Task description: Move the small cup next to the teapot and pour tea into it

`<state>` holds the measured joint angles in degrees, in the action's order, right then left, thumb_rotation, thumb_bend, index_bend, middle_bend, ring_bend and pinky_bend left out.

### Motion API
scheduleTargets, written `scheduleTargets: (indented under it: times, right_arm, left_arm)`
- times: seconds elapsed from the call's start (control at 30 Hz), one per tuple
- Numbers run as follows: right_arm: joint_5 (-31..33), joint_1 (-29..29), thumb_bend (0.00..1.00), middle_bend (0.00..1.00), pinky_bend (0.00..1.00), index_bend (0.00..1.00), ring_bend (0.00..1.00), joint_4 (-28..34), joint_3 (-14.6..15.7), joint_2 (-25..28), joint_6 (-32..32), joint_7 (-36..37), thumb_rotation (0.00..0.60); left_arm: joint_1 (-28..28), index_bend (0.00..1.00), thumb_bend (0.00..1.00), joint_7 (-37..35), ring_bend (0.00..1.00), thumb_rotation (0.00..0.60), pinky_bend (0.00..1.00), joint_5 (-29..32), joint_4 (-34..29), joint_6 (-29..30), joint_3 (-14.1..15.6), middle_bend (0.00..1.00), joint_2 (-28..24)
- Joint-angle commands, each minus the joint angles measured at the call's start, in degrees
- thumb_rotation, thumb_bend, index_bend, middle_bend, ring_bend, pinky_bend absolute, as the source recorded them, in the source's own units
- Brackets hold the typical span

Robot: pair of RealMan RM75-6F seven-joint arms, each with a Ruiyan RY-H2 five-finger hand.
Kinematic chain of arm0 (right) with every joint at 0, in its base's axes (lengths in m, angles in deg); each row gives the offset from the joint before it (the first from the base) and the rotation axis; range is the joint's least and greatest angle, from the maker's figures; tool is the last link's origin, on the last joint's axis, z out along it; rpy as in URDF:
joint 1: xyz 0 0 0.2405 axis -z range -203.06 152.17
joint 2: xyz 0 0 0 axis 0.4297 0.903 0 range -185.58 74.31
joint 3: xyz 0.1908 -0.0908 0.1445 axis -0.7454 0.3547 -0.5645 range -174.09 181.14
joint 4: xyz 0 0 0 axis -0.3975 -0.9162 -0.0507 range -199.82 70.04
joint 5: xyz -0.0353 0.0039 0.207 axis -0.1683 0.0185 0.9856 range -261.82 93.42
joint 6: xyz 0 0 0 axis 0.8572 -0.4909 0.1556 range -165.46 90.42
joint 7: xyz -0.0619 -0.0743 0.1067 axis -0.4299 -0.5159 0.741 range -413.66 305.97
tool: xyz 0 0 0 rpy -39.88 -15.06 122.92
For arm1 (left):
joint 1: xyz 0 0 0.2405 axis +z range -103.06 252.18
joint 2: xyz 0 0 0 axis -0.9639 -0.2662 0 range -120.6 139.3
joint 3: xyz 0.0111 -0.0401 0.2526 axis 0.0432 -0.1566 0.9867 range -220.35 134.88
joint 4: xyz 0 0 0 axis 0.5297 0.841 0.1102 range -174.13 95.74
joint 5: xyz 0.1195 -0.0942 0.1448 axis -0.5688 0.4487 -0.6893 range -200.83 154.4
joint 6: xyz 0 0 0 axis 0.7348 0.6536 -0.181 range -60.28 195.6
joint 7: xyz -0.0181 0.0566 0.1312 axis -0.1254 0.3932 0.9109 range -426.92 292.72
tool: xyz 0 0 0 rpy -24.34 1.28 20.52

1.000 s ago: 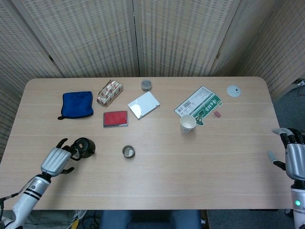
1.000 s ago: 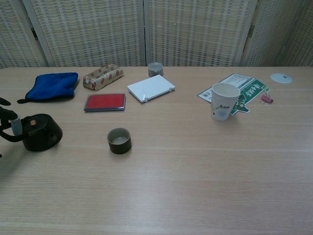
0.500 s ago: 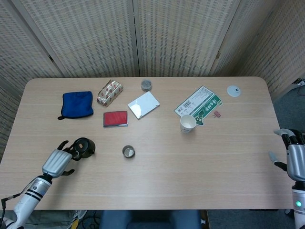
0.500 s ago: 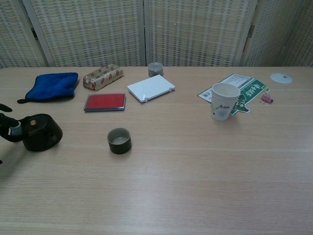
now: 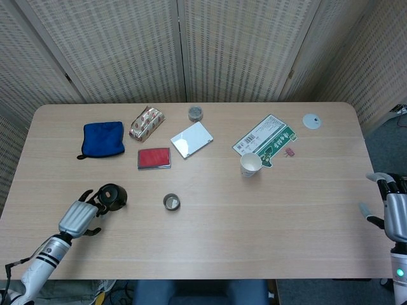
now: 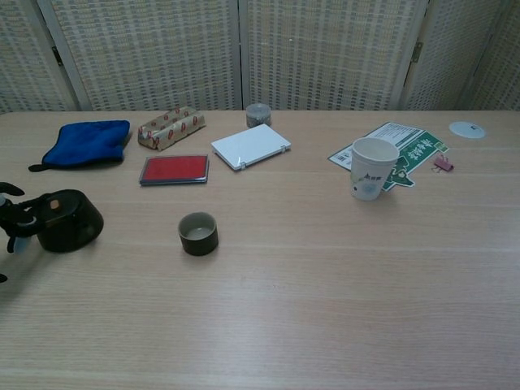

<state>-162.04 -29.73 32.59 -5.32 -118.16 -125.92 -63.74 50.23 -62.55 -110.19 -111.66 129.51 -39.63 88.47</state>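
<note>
Left robot hand [image 5: 77, 216] has its fingers curled at the teapot's handle; right robot hand [image 5: 394, 215] spread, empty.

Legible text: none. Green and white paper sheet [image 5: 265, 140]: barcode and printed lines, too small to read. Paper cup [image 6: 371, 168]: printed design on its side, unreadable. Wrapped packet [image 6: 168, 127]: red pattern on its wrapping, no readable lettering.

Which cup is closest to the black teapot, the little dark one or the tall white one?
The little dark cup. It stands just right of the teapot, while the tall white paper cup is much farther right, by the green leaflet.
</note>
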Motion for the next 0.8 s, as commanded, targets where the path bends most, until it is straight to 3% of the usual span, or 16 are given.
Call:
scheduleTargets:
  times: [0.03, 0.67, 0.8]
  right_arm:
    - [0.0, 0.0, 0.2, 0.29, 0.31, 0.3, 0.18, 0.0, 0.0, 0.0, 0.1, 0.2, 0.6]
    - [0.4, 0.4, 0.2, 0.29, 0.3, 0.3, 0.18, -0.2, -0.3, -0.4, -0.1, 0.3, 0.6]
    - [0.5, 0.5, 0.2, 0.29, 0.29, 0.31, 0.18, -0.2, -0.4, -0.4, -0.4, 0.4, 0.6]
  left_arm:
    - [0.0, 0.58, 0.2, -0.1, 0.45, 0.6, 0.01, 0.1, 0.1, -0.1, 0.0, 0.54, 0.2]
    - [-0.5, 0.73, 0.2, -1.2, 0.58, 0.6, 0.0, 1.2, 0.2, -2.6, 0.3, 0.71, 0.7]
    - [-0.8, 0.78, 0.16, -3.9, 0.63, 0.585, 0.0, 1.1, 0.1, -2.7, 0.0, 0.77, 0.6]
